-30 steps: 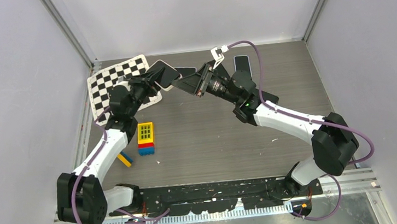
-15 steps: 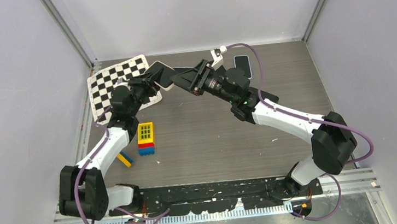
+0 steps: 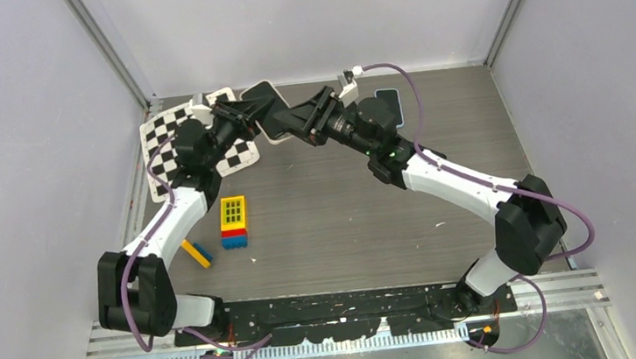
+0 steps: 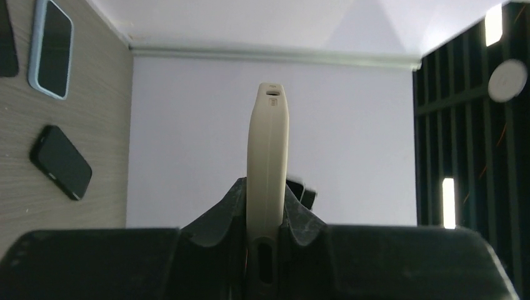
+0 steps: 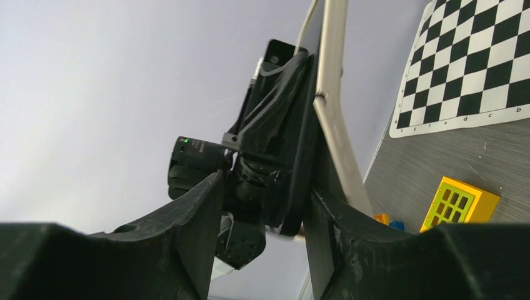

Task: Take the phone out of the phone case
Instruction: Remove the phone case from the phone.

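Observation:
The phone (image 3: pixel 265 104), dark-faced in a cream phone case (image 4: pixel 269 150), is held up in the air near the back of the table. My left gripper (image 4: pixel 267 215) is shut on the case's lower end, which stands edge-on between its fingers. From the right, my right gripper (image 3: pixel 293 120) stands open at the phone's free end. In the right wrist view its right finger (image 5: pixel 328 234) lies against the phone's dark edge (image 5: pixel 304 162) while the other finger stays apart. The cream case edge (image 5: pixel 332 119) bends slightly away from the dark slab there.
A checkerboard sheet (image 3: pixel 165 134) lies at the back left under the left arm. A stacked toy brick block (image 3: pixel 233 221) and a loose yellow-blue brick (image 3: pixel 198 254) sit left of centre. A spare phone (image 3: pixel 388 101) lies at the back right. The back wall is close.
Both grippers moved toward the back wall with the phone at about the same height. My right gripper opened wider and stayed at the phone's end.

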{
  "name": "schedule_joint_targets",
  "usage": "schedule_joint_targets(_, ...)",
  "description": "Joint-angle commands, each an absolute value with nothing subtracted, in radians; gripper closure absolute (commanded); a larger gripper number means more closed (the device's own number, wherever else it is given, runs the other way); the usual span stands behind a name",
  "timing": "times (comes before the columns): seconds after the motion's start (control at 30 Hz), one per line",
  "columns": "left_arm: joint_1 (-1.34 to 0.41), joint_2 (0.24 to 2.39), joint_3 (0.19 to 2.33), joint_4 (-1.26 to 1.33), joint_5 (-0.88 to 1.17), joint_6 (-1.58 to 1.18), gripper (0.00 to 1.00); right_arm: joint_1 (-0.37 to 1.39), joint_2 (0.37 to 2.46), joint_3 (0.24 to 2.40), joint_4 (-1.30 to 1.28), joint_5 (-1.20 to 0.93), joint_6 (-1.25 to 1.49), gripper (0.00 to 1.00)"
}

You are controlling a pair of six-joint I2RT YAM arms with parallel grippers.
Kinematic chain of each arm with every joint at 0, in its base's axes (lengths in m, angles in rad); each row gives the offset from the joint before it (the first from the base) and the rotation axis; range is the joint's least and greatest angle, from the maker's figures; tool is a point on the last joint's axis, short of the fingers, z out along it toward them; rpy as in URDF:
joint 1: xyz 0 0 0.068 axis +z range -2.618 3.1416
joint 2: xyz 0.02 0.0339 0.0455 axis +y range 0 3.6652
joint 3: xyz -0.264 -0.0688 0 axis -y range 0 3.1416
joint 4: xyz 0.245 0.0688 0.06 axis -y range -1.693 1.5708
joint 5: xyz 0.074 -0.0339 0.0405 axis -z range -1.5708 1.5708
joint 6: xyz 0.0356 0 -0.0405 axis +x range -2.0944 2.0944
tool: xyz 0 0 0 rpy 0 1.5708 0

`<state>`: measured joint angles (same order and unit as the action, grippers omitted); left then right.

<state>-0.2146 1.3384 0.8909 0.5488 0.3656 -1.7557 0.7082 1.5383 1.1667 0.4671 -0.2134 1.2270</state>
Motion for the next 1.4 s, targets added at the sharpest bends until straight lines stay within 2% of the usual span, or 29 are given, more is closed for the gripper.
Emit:
schedule_joint_targets(0.0,-0.274,1.292,1.076,0.859,0.776,-1.775,1.00,0.680,1.613,1.170,0.270,-0.200,1.143,0.46)
schedule_joint_targets(0.07,-0.275,1.301,1.106,0.838,0.840,-1.756,1.00,0.674,1.610,1.179,0.278,-0.231,1.116,0.46)
schedule_joint_targets(0.27,-0.275,1.260,1.095,0.679,0.846,-1.619,1.00,0.663,1.594,1.196,0.309,-0.316,1.063,0.50)
schedule_joint_targets(0.37,-0.275,1.258,1.097,0.665,0.855,-1.582,1.00,0.661,1.592,1.201,0.315,-0.360,1.069,0.61)
schedule_joint_targets(0.5,-0.275,1.262,1.099,0.644,0.879,-1.536,0.99,0.654,1.597,1.198,0.343,-0.391,1.101,0.86)
schedule_joint_targets(0.53,-0.273,1.260,1.095,0.631,0.881,-1.524,0.94,0.649,1.595,1.194,0.348,-0.393,1.112,0.95)
schedule_joint_targets(0.6,-0.272,1.254,1.085,0.599,0.879,-1.488,0.83,0.640,1.585,1.183,0.365,-0.394,1.126,0.99)
schedule_joint_targets(0.67,-0.272,1.236,1.073,0.516,0.865,-1.425,0.57,0.626,1.569,1.161,0.408,-0.394,1.150,0.99)
schedule_joint_targets(0.73,-0.271,1.210,1.055,0.423,0.839,-1.346,0.38,0.611,1.552,1.136,0.452,-0.395,1.183,0.99)
schedule_joint_targets(0.8,-0.271,1.187,1.038,0.351,0.816,-1.274,0.25,0.596,1.539,1.123,0.488,-0.398,1.216,1.00)
schedule_joint_targets(0.87,-0.269,1.176,1.019,0.309,0.810,-1.235,0.17,0.586,1.532,1.115,0.519,-0.407,1.237,0.99)
schedule_joint_targets(1.07,-0.253,1.184,0.929,0.325,0.812,-1.217,0.10,0.573,1.539,1.090,0.572,-0.420,1.281,0.99)
schedule_joint_targets(1.37,-0.245,1.174,0.801,0.428,0.815,-1.192,0.10,0.536,1.545,1.064,0.648,-0.398,1.480,0.99)
